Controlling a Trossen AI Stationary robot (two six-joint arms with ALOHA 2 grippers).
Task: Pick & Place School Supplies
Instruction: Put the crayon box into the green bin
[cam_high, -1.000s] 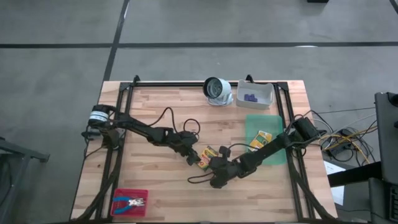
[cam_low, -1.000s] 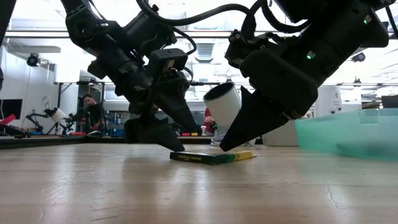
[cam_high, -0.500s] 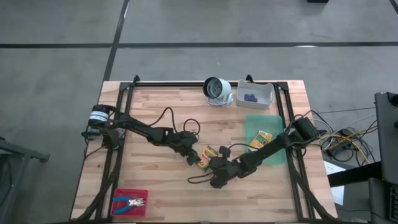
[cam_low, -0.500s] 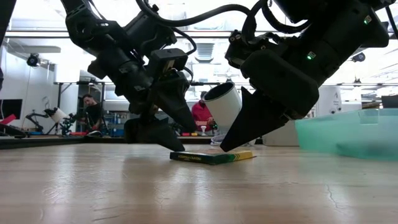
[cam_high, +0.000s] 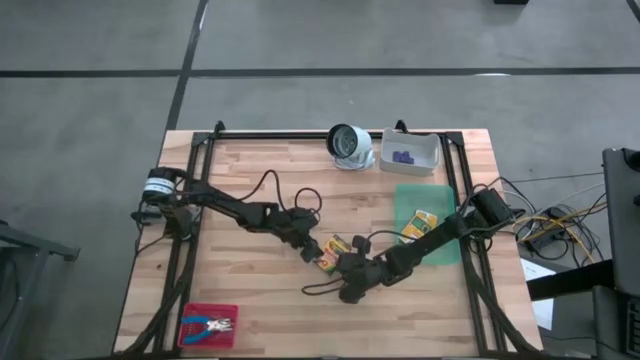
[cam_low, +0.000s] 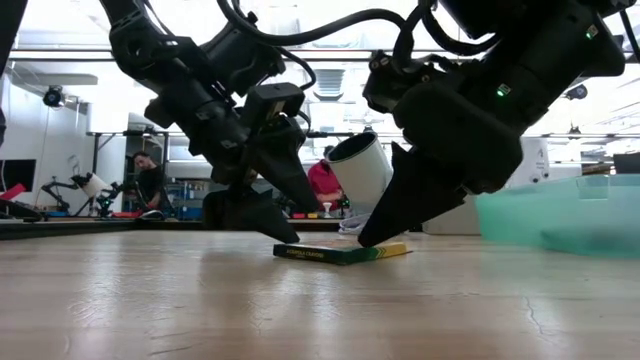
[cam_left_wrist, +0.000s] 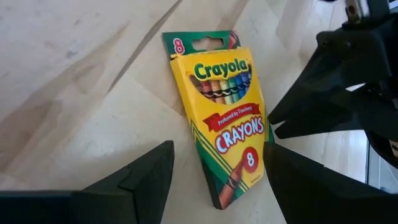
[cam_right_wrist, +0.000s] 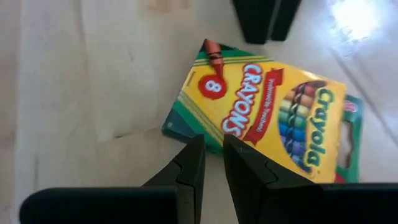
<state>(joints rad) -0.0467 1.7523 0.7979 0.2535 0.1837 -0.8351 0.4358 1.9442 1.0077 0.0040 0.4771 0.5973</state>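
A yellow-and-green crayon box (cam_high: 333, 248) lies flat on the wooden table near its middle, also seen in the low view (cam_low: 335, 253). My left gripper (cam_high: 312, 252) is open, and its two fingers stand on either side of the box's bottom end (cam_left_wrist: 233, 186). My right gripper (cam_high: 345, 262) comes at the box from the opposite side, its fingers (cam_right_wrist: 210, 138) shut to a thin slit. A yellow package lies in the green bin (cam_high: 440, 200). Purple pieces (cam_high: 404, 156) sit in the white bin (cam_high: 425, 160). The blue-handled tool (cam_high: 212, 325) lies in the red tray (cam_high: 190, 312). My left gripper: one finger (cam_left_wrist: 280, 168) stands close against the box's long side, but I cannot tell whether it touches. My right gripper sets its shut fingertips (cam_right_wrist: 194, 149) on the box's long edge (cam_right_wrist: 205, 124), near the end printed with the 8. It comes slanting down from the table's right. The box lies flat on the table.
A white-grey round object (cam_high: 350, 145) stands at the far edge beside the white bin. Black frame rails (cam_high: 185, 250) run along the table's left and right sides. Cables (cam_high: 270, 190) lie on the wood near the left arm. A person (cam_low: 322, 185) shows in the room behind.
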